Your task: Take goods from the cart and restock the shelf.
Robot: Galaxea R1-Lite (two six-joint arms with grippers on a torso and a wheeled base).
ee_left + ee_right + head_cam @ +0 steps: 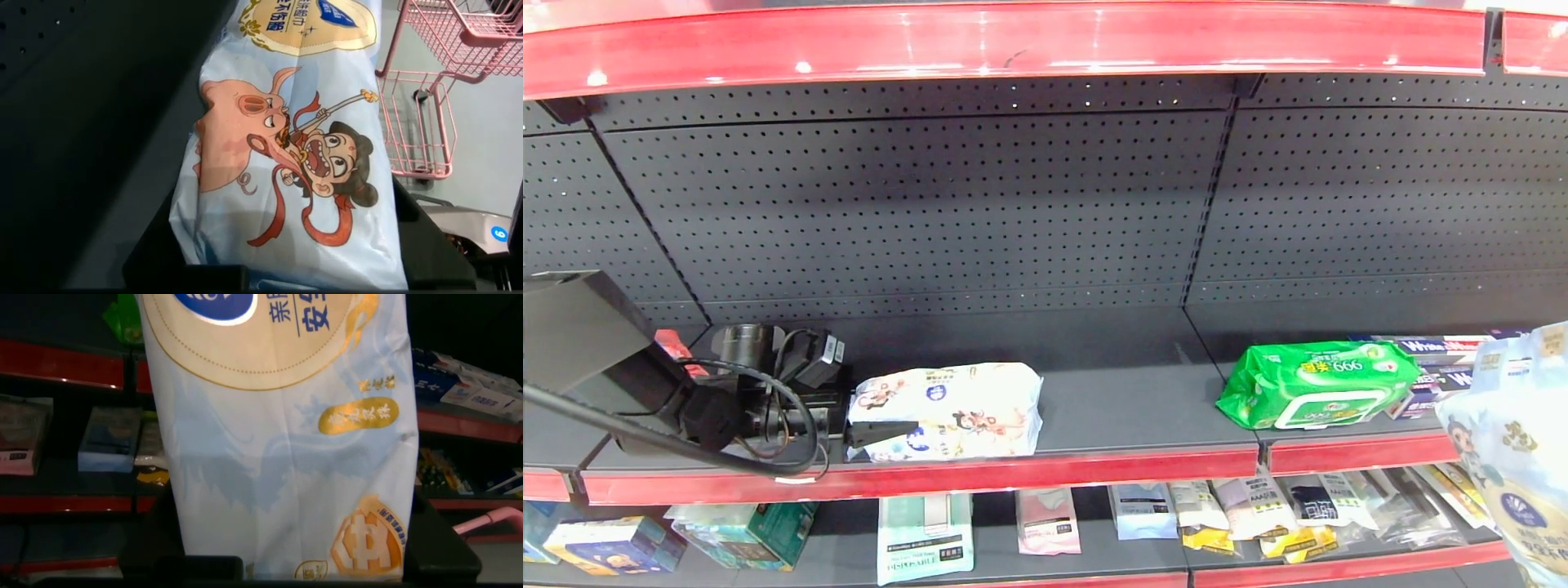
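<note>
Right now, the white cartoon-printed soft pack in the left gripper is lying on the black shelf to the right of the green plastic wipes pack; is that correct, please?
Not quite: the head view shows the white cartoon-printed soft pack, in the left gripper on the black shelf, lying to the left of the green plastic wipes pack, not the right.

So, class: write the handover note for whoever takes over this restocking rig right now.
Left gripper: jaws shut on the cartoon-printed pack, which lies on the middle shelf near its front edge.
Right gripper: jaws shut on a blue-and-white pack, held in the air to the right, in front of the shelves.
Already shelved: green wipes pack.
Left to do: release the cartoon-printed pack, shelve the blue-and-white pack, then probably fetch more from the pink cart.
</note>
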